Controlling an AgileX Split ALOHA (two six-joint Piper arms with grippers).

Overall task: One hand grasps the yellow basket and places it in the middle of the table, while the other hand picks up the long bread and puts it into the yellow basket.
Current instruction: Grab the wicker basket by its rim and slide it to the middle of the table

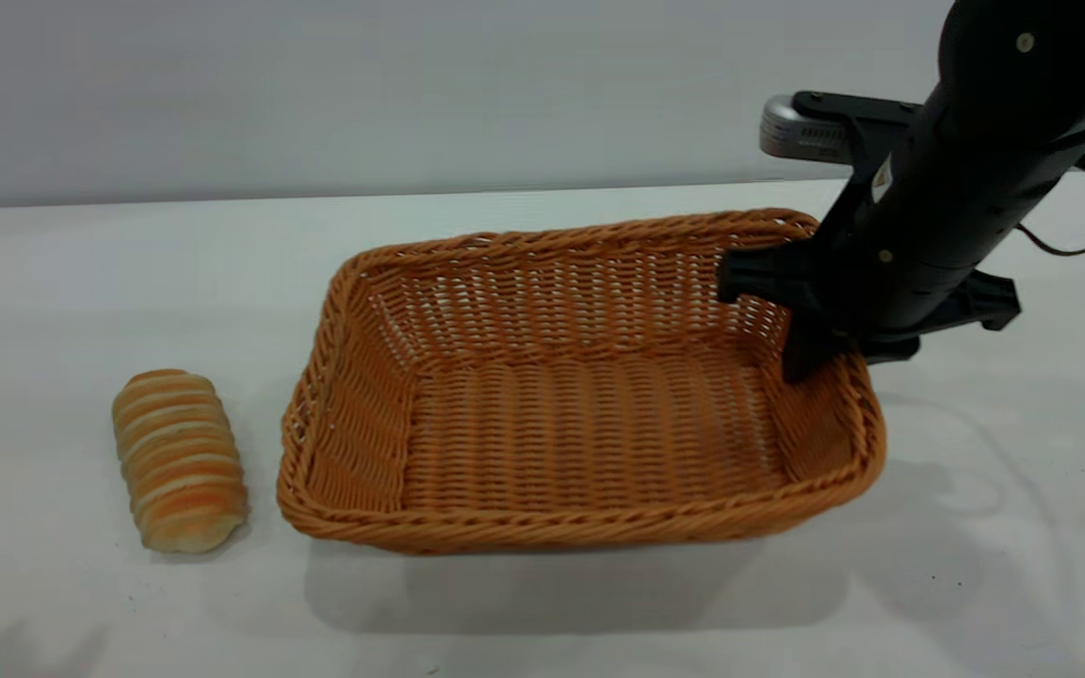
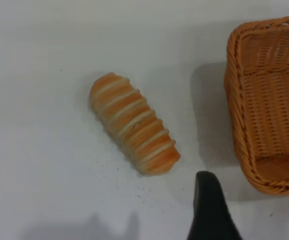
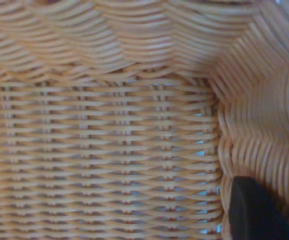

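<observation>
Exterior view shows the yellow basket (image 1: 580, 395) sitting on the white bench (image 1: 542, 612), roughly at its middle, with the right claw (image 1: 834, 353) at the basket's right end. One finger reaches down inside against the woven end wall and another part sits outside the braided rim, so the claw straddles the rim; whether it is truly clenched on the wicker I cannot tell. The long bread (image 1: 180, 460) lies flat on the bench just beside the basket's left end, apart from it, its cream stripes running crosswise. Left wrist view looks down on the bread and a corner of the basket, and only one black fingertip of the left claw (image 2: 210, 210) shows, above the bench near the bread, its state not readable.
</observation>
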